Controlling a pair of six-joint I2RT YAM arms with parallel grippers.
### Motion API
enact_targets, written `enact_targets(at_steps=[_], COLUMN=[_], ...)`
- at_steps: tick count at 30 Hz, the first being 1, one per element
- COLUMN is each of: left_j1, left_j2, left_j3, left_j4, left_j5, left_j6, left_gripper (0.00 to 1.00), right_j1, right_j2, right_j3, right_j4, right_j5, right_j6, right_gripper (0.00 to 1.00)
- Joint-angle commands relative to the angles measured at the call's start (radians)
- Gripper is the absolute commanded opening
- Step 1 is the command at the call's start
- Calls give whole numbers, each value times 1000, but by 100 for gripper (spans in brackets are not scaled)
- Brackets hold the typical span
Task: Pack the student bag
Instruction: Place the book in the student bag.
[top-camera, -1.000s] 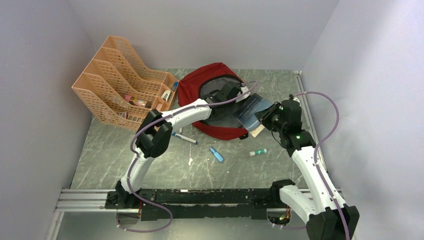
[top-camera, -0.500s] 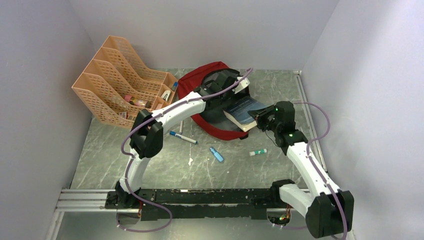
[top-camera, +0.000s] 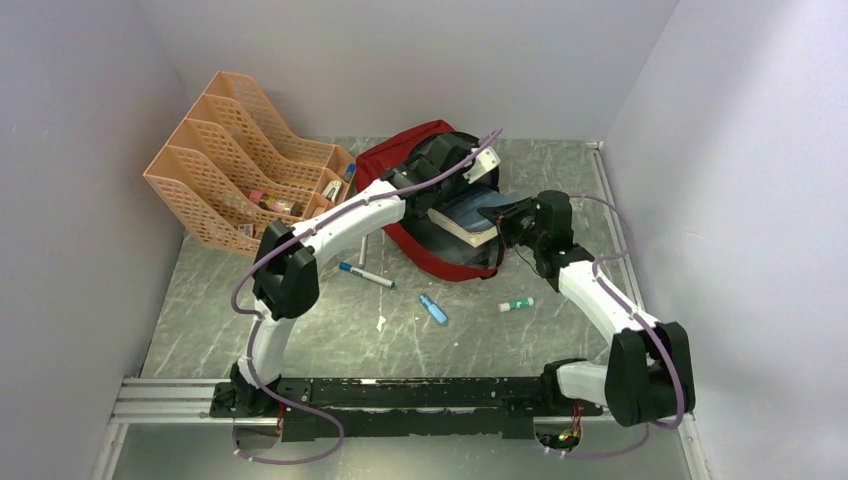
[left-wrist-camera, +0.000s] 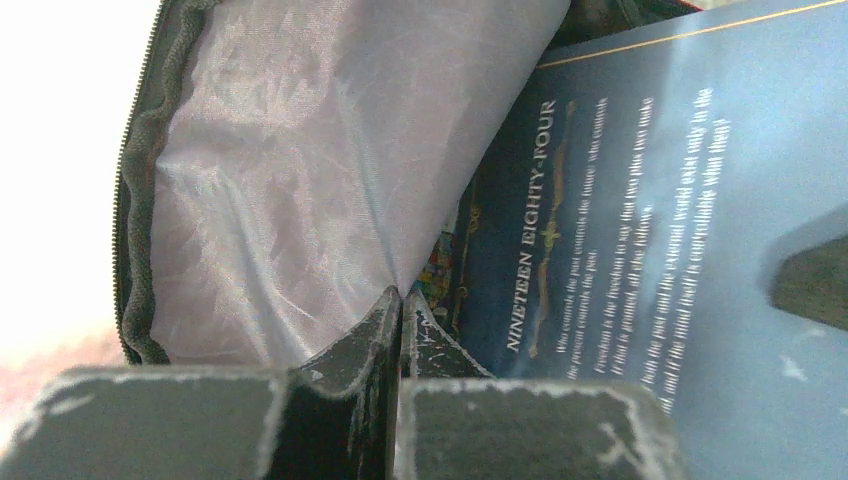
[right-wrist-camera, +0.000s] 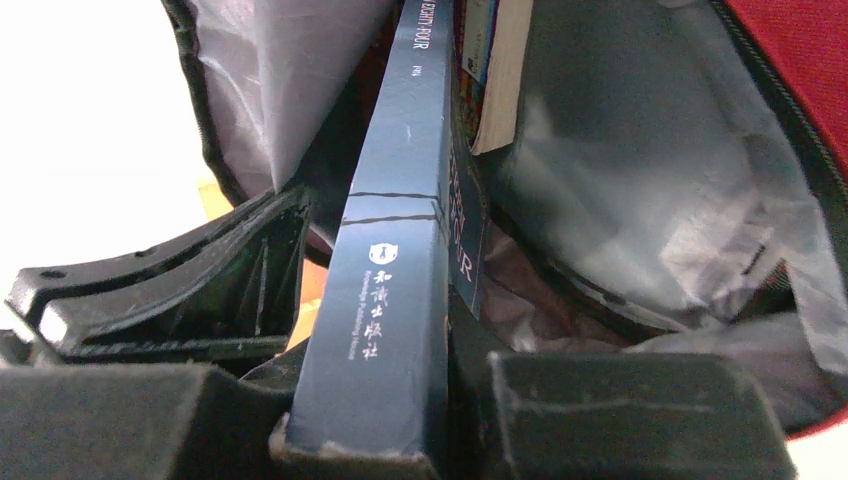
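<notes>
My left gripper (left-wrist-camera: 400, 297) is pinched tight on the grey lining at the mouth of the bag (top-camera: 390, 158), which lies at the far middle of the table (top-camera: 300, 320). My right gripper (right-wrist-camera: 385, 340) clamps a blue book (top-camera: 465, 215), its front end inside the bag.

My gripper (left-wrist-camera: 400, 312) is closed, pinching the bag (left-wrist-camera: 300, 170) by its grey lining. The zipper (left-wrist-camera: 135, 200) runs down the left. Just right of my fingertips lies a blue book (left-wrist-camera: 640, 200) titled Nineteen Eighty-Four.
</notes>
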Motion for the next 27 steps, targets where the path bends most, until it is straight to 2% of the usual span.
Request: enact_targets(at_steps=[1, 5, 11, 16, 22, 27], left_j1=[-7, -6, -7, -8, -11, -12], left_j2=[-70, -75, -85, -94, -120, -134], left_j3=[52, 50, 53, 72, 59, 52], left_j4=[4, -1, -19, -60, -79, -90], left_j5=[46, 54, 54, 87, 124, 146], left_j6=[-17, -23, -38, -85, -110, -134], left_gripper=[5, 5, 5, 5, 5, 5], right_j1=[21, 43, 93, 139, 171, 206], right_j2=[46, 95, 165, 300, 511, 640], right_j3=[75, 99, 49, 69, 122, 171], right_j4=[214, 282, 523, 681, 960, 1004], right_j5=[-51, -49, 40, 121, 130, 212], right_j6=[35, 41, 80, 33, 19, 24], right_gripper=[0, 0, 0, 0, 0, 0])
